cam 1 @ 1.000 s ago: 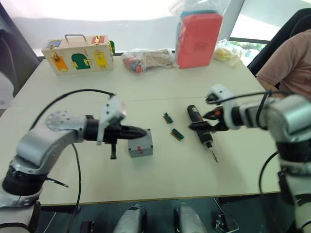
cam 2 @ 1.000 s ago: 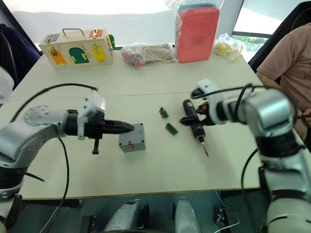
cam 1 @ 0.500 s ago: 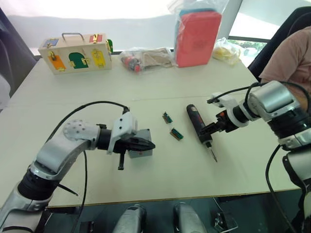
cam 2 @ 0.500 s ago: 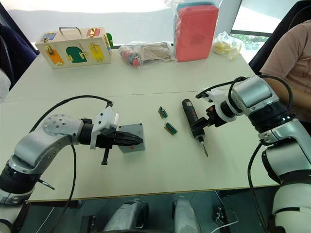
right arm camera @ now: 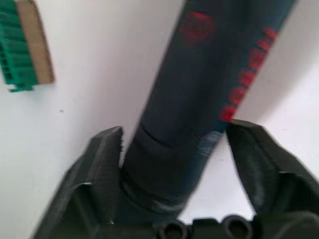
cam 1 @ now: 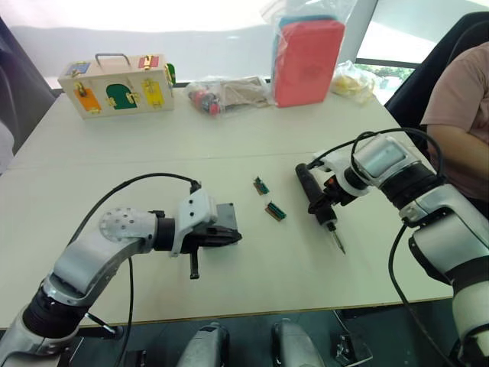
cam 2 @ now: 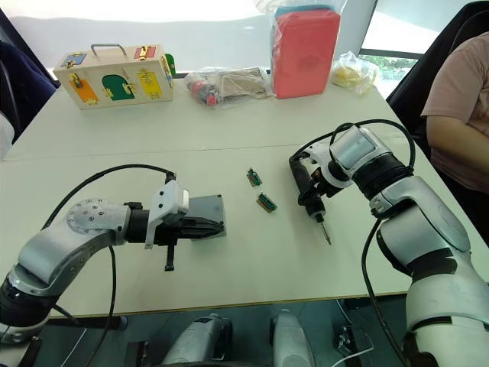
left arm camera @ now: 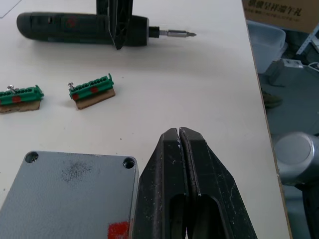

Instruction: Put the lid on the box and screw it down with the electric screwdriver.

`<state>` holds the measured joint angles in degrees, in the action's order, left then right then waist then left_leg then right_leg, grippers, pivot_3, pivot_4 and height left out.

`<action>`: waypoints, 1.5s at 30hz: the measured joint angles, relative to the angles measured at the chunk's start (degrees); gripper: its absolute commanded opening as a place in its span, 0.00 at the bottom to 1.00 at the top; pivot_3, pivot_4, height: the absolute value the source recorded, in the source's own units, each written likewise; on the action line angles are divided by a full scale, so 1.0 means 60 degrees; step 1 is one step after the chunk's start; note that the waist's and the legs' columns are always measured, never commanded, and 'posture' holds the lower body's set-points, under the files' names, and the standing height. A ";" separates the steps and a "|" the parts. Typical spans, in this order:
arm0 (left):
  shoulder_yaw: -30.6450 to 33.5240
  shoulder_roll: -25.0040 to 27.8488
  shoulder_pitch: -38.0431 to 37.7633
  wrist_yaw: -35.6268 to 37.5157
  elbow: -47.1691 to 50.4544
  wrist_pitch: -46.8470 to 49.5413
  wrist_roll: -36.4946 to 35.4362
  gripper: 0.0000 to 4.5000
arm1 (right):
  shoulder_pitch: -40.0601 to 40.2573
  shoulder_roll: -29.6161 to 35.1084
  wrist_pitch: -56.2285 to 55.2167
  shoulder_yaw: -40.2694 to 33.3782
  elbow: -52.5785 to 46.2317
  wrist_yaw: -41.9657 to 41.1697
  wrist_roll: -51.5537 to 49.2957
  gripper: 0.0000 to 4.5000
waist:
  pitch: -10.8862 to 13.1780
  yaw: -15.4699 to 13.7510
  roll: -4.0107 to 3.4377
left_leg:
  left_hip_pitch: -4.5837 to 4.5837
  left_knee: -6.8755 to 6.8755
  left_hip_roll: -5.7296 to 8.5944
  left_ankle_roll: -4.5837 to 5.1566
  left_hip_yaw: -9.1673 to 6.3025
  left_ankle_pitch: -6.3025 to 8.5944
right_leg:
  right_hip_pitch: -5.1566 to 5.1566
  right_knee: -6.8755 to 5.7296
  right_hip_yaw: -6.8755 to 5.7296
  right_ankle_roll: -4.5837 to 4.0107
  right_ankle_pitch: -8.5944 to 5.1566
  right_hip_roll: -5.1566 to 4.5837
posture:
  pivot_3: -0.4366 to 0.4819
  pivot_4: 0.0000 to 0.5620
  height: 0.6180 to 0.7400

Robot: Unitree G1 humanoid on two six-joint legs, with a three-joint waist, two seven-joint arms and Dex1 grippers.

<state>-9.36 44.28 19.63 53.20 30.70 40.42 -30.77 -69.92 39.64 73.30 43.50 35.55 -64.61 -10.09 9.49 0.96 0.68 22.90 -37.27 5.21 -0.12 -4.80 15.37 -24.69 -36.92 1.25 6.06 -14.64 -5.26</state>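
Both arms have shifted: the right hand now straddles the electric screwdriver, fingers spread to either side with a gap showing on one side, so not yet clamped, while the left hand, fingers pressed shut on nothing, rests at the right edge of the grey box near the tabletop's front. Risk here: a lopsided squeeze could roll the tool away toward the green connector pieces, and that shut left hand could nudge the box askew.
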 measured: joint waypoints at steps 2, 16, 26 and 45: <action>0.0093 0.0005 -0.0020 -0.0062 0.0000 0.0028 -0.0011 0.00 | 0.0017 -0.0003 0.0014 0.0035 -0.0048 -0.0156 0.0127 0.39 | 0.0000 -0.0004 0.0000 | 0.0000 0.0000 0.0000 0.0000 0.0000 0.0000 | 0.0000 0.0000 -0.0002 0.0000 0.0000 0.0001 | 0.48 0.27 1.00; 0.0991 0.0445 0.0588 0.0712 -0.2040 -0.0198 -0.0021 0.00 | 0.0352 -0.0130 -0.1249 -0.4348 0.0238 0.2107 0.0131 0.39 | 0.0020 -0.0024 -0.0025 | 0.0120 0.0006 0.0000 -0.0050 0.0001 -0.0031 | -0.0151 -0.0042 0.0002 -0.0009 0.0007 0.0007 | 0.48 0.27 1.00; 0.0714 0.0621 0.1421 0.1450 -0.2771 0.0032 0.0055 0.00 | 0.3857 -0.4463 -0.2373 -0.9796 -0.7820 0.5017 -0.3257 0.39 | 0.0021 -0.0037 -0.0027 | 0.0144 -0.0022 -0.0011 -0.0069 -0.0022 -0.0044 | -0.0169 -0.0084 0.0012 -0.0021 0.0017 0.0027 | 0.48 0.27 1.00; -0.0036 0.0217 0.1140 0.0705 -0.2792 -0.0627 0.1649 0.00 | 0.6783 -0.6443 -0.7767 -0.6847 -0.8137 0.6081 -0.1984 0.39 | 0.0018 0.0039 -0.0024 | 0.0092 -0.0009 -0.0006 -0.0062 -0.0009 -0.0040 | -0.0133 -0.0069 0.0011 -0.0021 0.0017 0.0045 | 0.48 0.27 1.00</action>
<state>-9.57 45.58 26.47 57.42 13.95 36.66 -20.88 -29.22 0.98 26.70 2.42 -13.27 -28.12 -22.00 9.60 1.19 0.53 23.45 -37.32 5.18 -0.49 -4.86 15.13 -25.48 -37.34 1.31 5.93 -14.54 -4.99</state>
